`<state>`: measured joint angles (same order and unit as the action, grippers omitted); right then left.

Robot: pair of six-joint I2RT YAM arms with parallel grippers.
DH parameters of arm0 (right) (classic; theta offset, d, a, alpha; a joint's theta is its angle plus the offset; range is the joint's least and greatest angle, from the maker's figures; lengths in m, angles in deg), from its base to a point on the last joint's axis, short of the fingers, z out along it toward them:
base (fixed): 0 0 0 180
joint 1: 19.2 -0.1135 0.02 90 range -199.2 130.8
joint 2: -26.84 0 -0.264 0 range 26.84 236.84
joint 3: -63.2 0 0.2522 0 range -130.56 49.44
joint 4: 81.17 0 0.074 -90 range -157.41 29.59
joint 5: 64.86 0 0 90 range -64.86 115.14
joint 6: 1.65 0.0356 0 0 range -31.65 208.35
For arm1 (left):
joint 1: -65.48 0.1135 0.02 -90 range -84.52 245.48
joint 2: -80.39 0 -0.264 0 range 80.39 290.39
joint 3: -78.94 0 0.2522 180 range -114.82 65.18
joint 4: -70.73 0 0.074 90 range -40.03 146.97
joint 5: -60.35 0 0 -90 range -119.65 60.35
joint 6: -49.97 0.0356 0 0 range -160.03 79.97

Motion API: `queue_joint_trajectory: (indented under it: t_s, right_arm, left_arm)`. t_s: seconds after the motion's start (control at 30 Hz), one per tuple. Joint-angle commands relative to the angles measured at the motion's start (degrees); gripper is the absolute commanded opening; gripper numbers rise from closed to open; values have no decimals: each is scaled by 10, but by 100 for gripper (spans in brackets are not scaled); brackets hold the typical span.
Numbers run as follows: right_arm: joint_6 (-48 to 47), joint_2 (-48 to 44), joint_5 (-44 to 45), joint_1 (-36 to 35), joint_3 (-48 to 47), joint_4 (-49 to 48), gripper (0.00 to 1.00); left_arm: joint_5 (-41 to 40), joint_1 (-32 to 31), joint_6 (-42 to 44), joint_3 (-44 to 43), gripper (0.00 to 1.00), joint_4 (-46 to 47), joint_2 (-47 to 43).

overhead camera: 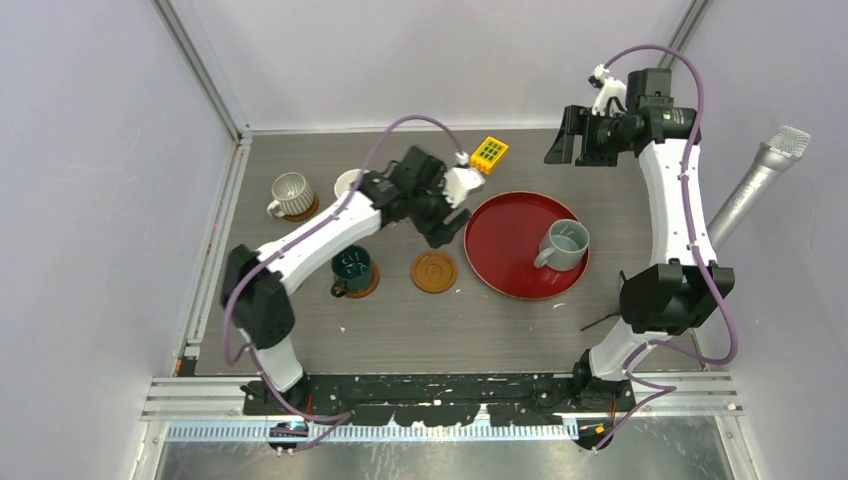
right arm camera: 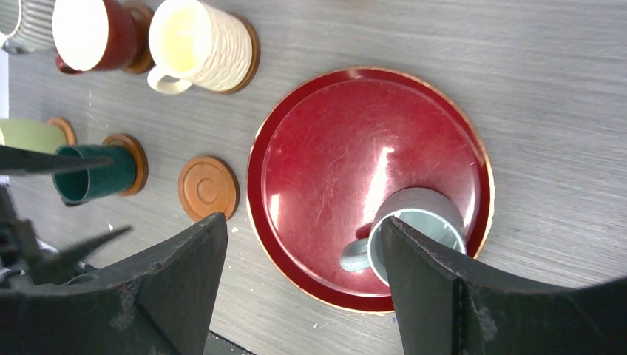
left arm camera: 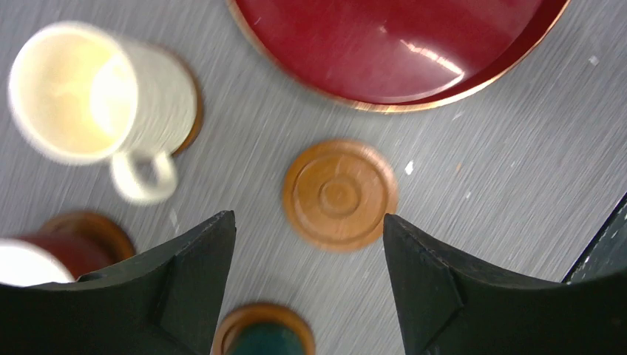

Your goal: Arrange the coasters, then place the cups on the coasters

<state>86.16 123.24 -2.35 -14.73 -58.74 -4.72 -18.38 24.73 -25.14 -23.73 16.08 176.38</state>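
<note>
1. Left gripper (left arm camera: 307, 222): jaws apart, empty, above the bare coaster (left arm camera: 339, 194). Right gripper (right arm camera: 303, 225): raised, spread wide, empty.
2. Red tray (overhead camera: 500, 262): clear its rim when reaching in.
3. Grey cup (overhead camera: 566, 243): upright on the tray, handle toward the tray's centre. Probably best to pinch one wall and lift straight.
4. Coaster: brown wood, raised rim, centre ring, just beside the tray. Centre the cup inside the rim.

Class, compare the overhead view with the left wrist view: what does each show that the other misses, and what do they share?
Only the overhead view: the grey cup standing on the red tray, the ribbed cup, the yellow keypad. Only the left wrist view: the cream cup, hidden beneath the left arm from above. Both: the empty coaster, the teal cup, the tray, and part of the brown cup.
</note>
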Motion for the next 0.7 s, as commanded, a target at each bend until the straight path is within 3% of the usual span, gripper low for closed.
queue_joint_trajectory:
  t_s: [0.0, 0.07, 0.2, 0.67]
  right_arm:
    - [17, -15, 30, 12, -46, 14, 81]
    - [32, -21, 41, 18, -49, 13, 82]
    - [50, -39, 60, 22, -39, 0, 83]
    - [50, -71, 67, 23, -11, -2, 83]
  left_arm:
    - [-18, -71, -24, -89, 77, 30, 76]
    - [-3, -97, -49, -127, 84, 35, 117]
    - [-6, -140, -88, -207, 87, 37, 198]
    - [-108, -217, -108, -461, 84, 6, 443]
